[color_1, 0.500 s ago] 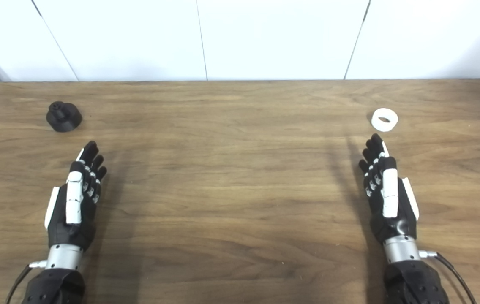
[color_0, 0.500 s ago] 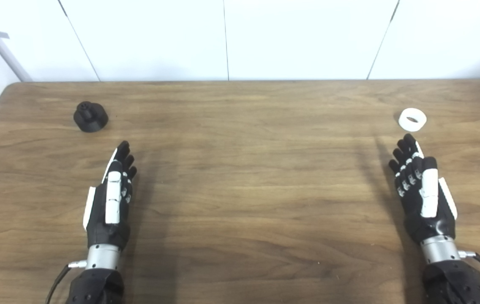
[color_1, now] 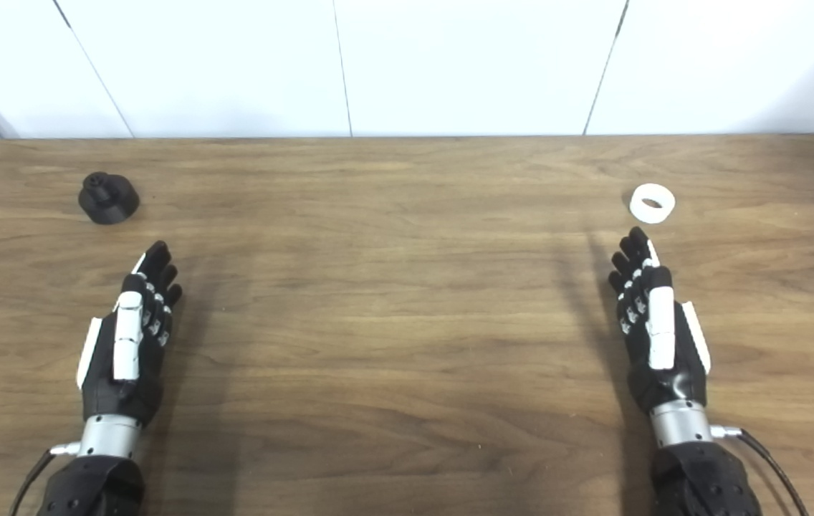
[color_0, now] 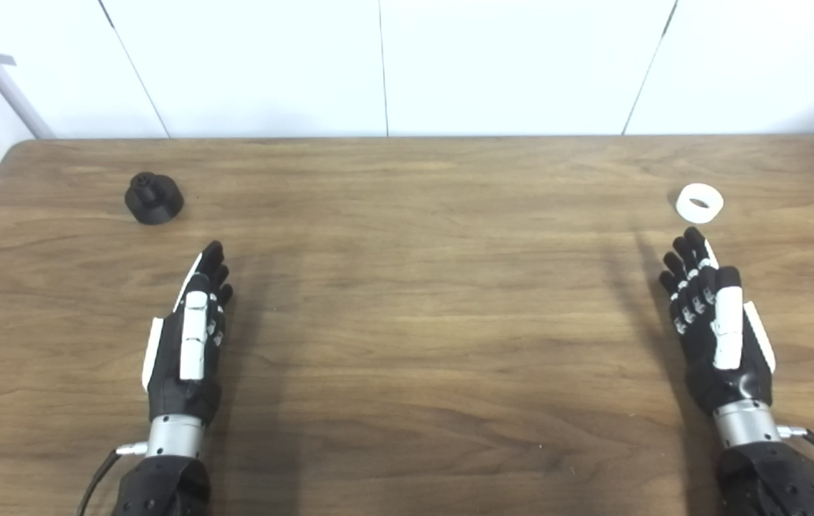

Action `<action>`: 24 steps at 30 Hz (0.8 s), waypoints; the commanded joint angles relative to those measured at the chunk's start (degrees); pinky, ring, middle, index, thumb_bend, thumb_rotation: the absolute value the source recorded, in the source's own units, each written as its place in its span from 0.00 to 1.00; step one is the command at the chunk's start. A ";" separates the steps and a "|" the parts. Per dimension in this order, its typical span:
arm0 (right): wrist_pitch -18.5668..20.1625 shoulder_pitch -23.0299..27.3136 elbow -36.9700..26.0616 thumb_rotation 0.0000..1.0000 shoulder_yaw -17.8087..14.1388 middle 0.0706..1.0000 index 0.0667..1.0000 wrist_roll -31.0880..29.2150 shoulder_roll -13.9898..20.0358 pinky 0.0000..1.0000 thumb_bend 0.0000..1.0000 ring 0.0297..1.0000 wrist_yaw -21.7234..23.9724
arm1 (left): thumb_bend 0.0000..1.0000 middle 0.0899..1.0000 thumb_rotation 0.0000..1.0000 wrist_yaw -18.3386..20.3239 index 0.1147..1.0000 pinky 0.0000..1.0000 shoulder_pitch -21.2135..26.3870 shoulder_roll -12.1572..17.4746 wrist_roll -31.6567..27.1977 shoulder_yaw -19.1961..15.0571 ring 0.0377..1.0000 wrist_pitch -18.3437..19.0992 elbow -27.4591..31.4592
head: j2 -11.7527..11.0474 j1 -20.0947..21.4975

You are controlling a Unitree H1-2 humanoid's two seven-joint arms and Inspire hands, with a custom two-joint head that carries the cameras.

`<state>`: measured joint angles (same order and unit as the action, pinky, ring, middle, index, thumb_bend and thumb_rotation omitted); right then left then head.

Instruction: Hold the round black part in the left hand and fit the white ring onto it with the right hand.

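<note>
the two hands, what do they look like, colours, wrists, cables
Both the left hand and the right hand are black with white panels along the thumb and outer edge. Each has a silver metal wrist collar above a black forearm, and a thin dark cable leaves the collar on the outer side.

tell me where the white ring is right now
The white ring lies flat on the table's far right, just beyond the right robot hand's fingertips, untouched.
</note>
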<state>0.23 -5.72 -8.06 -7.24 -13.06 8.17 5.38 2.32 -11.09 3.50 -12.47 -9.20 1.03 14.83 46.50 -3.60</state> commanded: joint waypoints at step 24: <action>-4.43 -0.44 7.35 1.00 -2.78 0.98 0.98 -2.99 4.13 1.00 0.57 0.98 4.49 | 0.41 1.00 0.93 -2.21 0.96 1.00 -1.67 -3.76 5.47 4.65 1.00 -9.81 -4.68 | -11.66 -18.40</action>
<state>-2.70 -4.65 -3.39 -10.02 -15.46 12.74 8.99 0.36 -11.27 1.42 -7.39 -5.05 -5.99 11.44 34.81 -21.97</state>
